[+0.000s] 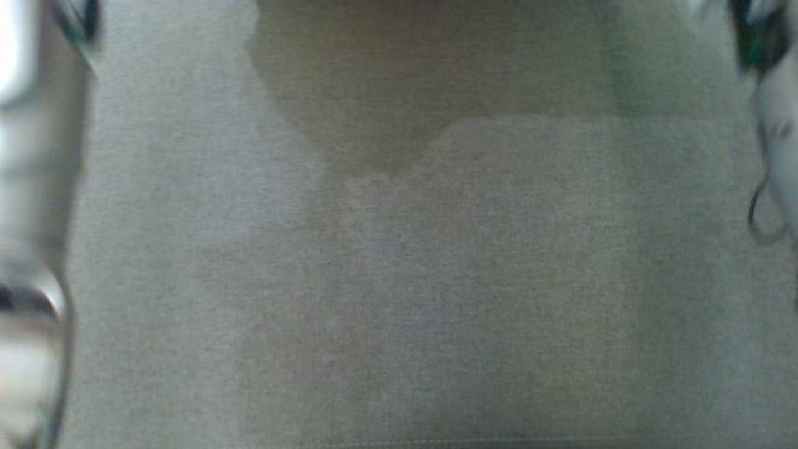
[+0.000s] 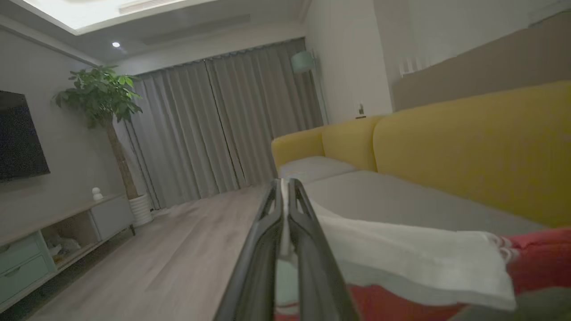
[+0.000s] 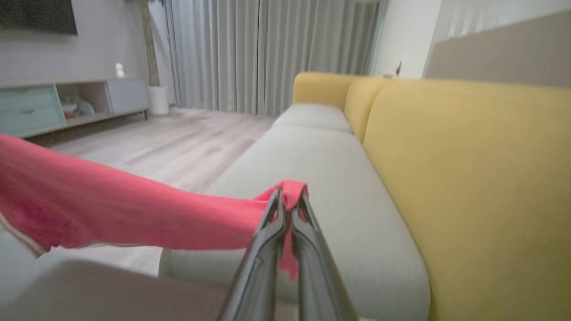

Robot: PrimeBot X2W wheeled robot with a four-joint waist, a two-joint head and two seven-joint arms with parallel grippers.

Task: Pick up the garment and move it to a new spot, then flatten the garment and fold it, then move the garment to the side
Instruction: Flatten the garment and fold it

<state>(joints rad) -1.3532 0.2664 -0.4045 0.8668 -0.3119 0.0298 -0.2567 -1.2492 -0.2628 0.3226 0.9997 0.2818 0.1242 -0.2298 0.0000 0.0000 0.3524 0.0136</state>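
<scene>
**Garment strung between two shut grippers over the sofa**

Each arm holds one edge of the garment (image 3: 134, 209) in the air, so the cloth hangs spread rather than bunched. The right gripper (image 3: 287, 194) has its jaws closed on a red corner, and a tuft of it pokes out at 12 o'clock above the fingertips. From there the red cloth runs toward 9 o'clock in that wrist view, and it looks pulled taut. The left gripper (image 2: 285, 180) is clamped just as tight, with a sliver of pale cloth pinched between its fingers. White, grey and red bands trail off toward 4 o'clock in its own view.

The sofa (image 2: 468, 147) lies beneath and beyond, its yellow back at 3 o'clock in both wrist views and its grey seat (image 3: 312, 178) running up toward 12. The floor (image 2: 178, 249) lies out at 8 o'clock in the left wrist view.

I read the two well-separated pinches as a carrying hold. The cloth is lifted so it can go to a new spot on the seat and come down already half spread. Flattening and folding are not yet begun.

In the head view, the grey woven cover of the seat lies below. The garment is held up outside that view.
</scene>
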